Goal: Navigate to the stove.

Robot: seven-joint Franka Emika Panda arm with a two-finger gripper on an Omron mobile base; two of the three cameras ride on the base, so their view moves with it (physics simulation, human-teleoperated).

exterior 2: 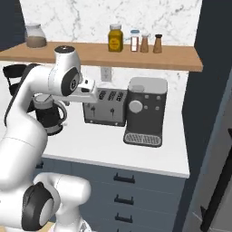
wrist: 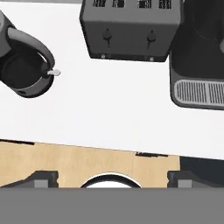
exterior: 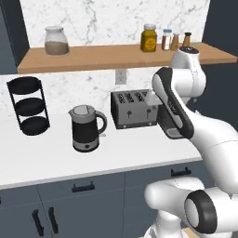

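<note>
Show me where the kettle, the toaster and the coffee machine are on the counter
kettle [exterior: 86, 129], left base view, on its dark body.
toaster [exterior 2: 105, 108], right base view, on its front face.
coffee machine [exterior 2: 146, 108], right base view, on its front panel.

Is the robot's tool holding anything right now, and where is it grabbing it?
Nothing. The tool is open and empty, up above the white counter, near the kettle and toaster.

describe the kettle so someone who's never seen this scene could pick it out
On the white counter under the wooden shelf, look left of the grey four-slot toaster. The kettle is the black jug with a grey lid and looped handle, standing between the toaster and the black three-tier rack.
</note>
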